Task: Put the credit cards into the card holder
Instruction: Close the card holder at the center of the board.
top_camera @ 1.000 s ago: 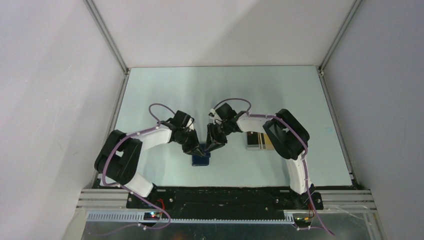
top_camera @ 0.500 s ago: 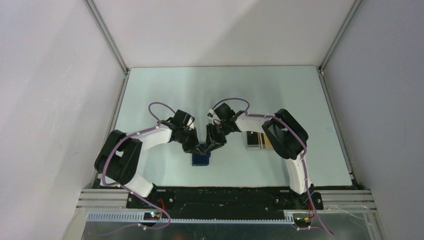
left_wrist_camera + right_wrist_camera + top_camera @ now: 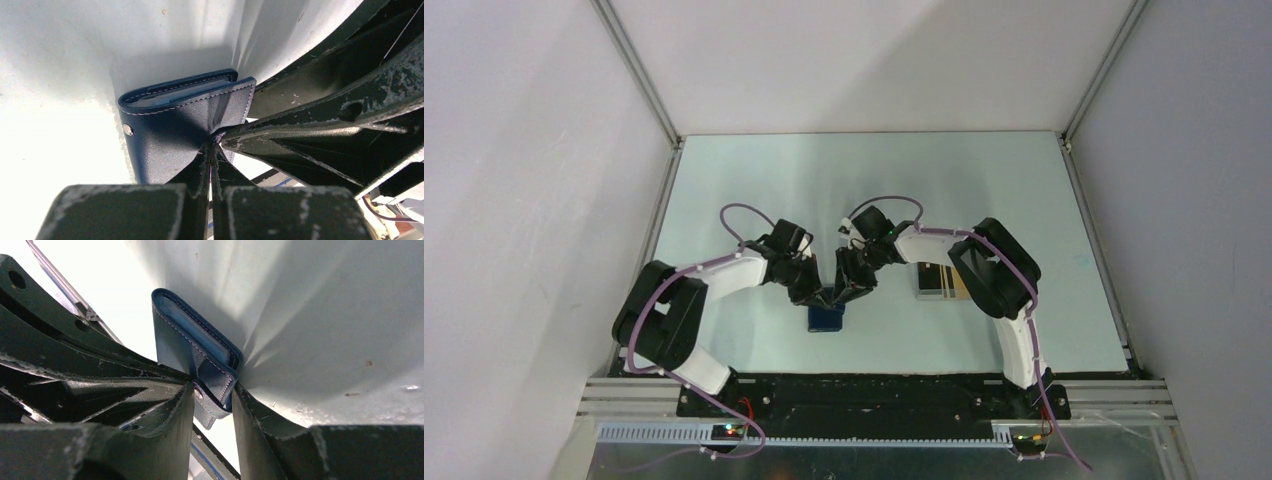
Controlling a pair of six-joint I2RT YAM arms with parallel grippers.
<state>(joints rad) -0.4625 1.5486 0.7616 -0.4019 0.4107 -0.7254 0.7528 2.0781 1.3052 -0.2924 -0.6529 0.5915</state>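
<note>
Two arms bend inward from their bases in the overhead view, elbows out and wrists tipped down. The left gripper [image 3: 822,297] and right gripper [image 3: 844,295] meet tip to tip over the holder [image 3: 826,320]. It sits on the surface [image 3: 754,180] near the front edge, between the arms. From above the holder is only a small navy block, and neither grip can be read. A case [image 3: 936,283] lies to the right, partly behind the right arm; whether cards are in it I cannot tell.

The left wrist view is closer. The left gripper is pinched tight on a thin flap of the holder, drawing the leather into a crease. A pale snap [image 3: 128,130] shows on the flap's outer face. The right gripper's black fingers [image 3: 300,125] reach in from the right to the same spot.

Only the right wrist view shows the right gripper's jaws part-way apart, with the holder's stitched corner wedged between them and touching both. It also shows a pale blue lining inside the fold.
</note>
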